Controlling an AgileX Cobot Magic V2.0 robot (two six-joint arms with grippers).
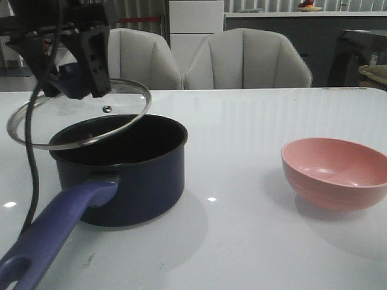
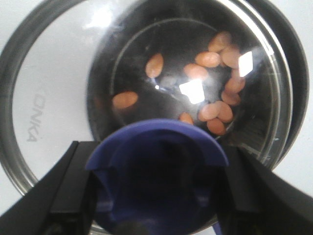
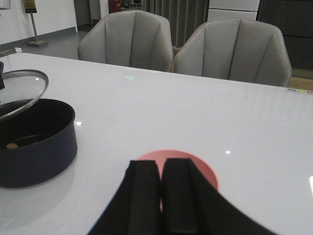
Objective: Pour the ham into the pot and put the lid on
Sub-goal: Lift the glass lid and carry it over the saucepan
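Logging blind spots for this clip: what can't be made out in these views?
- Ham: front view hides it behind the pot wall.
- Lid knob grip: the left gripper body blocks the contact.
- Pot handle end: cut off by the front view's edge.
- Pink bowl: mostly hidden by right gripper fingers in the right wrist view.

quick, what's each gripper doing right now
Left gripper: shut on the purple-blue knob of the round clear glass lid.
Right gripper: shut, empty.

The lid (image 2: 54, 112) is gripped at its purple-blue knob (image 2: 156, 166) by the left gripper (image 2: 156, 196). Through the glass, ham (image 2: 210, 59) slices are seen scattered in the pot (image 2: 293, 73).
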